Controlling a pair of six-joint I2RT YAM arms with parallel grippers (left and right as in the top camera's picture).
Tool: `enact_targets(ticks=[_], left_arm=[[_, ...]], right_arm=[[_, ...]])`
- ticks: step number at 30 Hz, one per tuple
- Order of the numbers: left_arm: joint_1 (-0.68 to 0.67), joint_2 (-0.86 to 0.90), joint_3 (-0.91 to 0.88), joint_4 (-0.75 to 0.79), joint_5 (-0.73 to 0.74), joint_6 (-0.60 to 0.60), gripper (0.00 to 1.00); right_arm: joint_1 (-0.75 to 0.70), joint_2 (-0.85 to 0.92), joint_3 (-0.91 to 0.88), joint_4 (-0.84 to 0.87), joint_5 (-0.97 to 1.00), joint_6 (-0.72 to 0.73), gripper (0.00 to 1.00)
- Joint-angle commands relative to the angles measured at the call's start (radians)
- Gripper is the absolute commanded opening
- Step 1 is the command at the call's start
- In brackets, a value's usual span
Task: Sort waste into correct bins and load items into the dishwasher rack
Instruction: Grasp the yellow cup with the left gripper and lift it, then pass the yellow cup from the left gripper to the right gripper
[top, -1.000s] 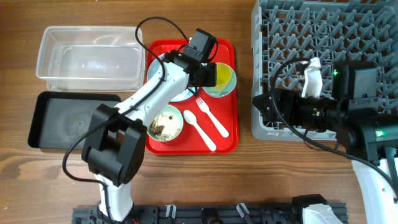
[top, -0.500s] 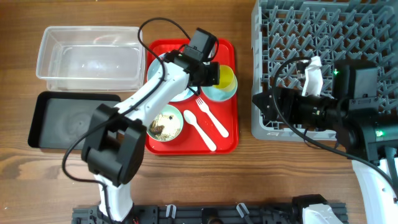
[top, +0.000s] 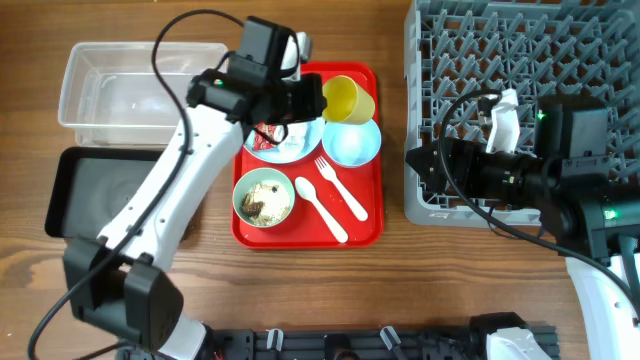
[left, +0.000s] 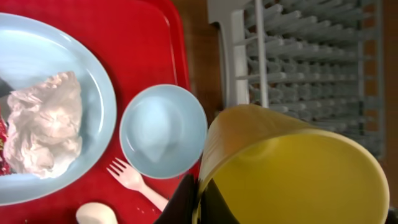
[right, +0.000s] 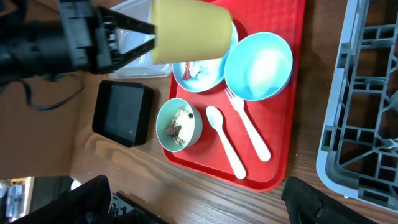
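My left gripper (top: 318, 100) is shut on the rim of the small yellow cup (top: 349, 99) and holds it lifted above the red tray (top: 366, 222); the cup fills the lower right of the left wrist view (left: 292, 171). Below it sit the light blue bowl (top: 354, 143), the light blue plate (top: 285, 142) with the white napkin (left: 43, 121) and red wrapper (top: 271, 133), the pale green bowl (top: 264, 198) with food scraps, and the white fork (top: 338, 184) and spoon (top: 320, 207). My right gripper (top: 422, 166) is open and empty, at the grey dishwasher rack's (top: 520, 60) left front edge.
The clear tub (top: 140, 92) stands at the far left, with the black tray (top: 110, 192) just in front of it. The right arm's body lies over the rack's front part. Bare wood lies between the red tray and the rack.
My left gripper has lifted the yellow cup out of the light blue bowl, and the left arm has swung back and to the left. The right arm has not moved.
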Motion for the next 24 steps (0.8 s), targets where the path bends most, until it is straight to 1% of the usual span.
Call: enact_targets(ticks=[1,6,10,12,16,19,21,24], left_arm=[[0.022,-0.074,0.015,-0.009,0.133,-0.009,0.04],[0.037,-0.108,0.015,-0.016,0.278,-0.009,0.04],[0.056,-0.111,0.015,-0.022,0.456,-0.009,0.04],[0.065,-0.111,0.015,-0.024,0.563,-0.009,0.04],[0.069,-0.111,0.015,-0.024,0.714,-0.009,0.04],[0.069,-0.111,0.015,-0.023,0.822,-0.009,0.04],[0.069,-0.111,0.015,-0.023,0.887,-0.008,0.04],[0.069,-0.111,0.015,-0.009,1.006,-0.006,0.04]], right_arm=[[-0.003,-0.018,0.019,0.006,-0.021,0.003,0.9],[-0.003,-0.022,0.019,0.006,-0.054,-0.072,0.9],[-0.003,-0.041,0.019,0.017,-0.081,-0.103,0.9],[-0.003,-0.056,0.019,0.039,-0.151,-0.133,0.9],[-0.003,-0.08,0.019,0.084,-0.244,-0.15,0.9],[-0.003,-0.09,0.019,0.105,-0.257,-0.164,0.9],[-0.003,-0.09,0.019,0.106,-0.26,-0.195,0.91],[-0.003,-0.089,0.019,0.146,-0.384,-0.272,0.96]])
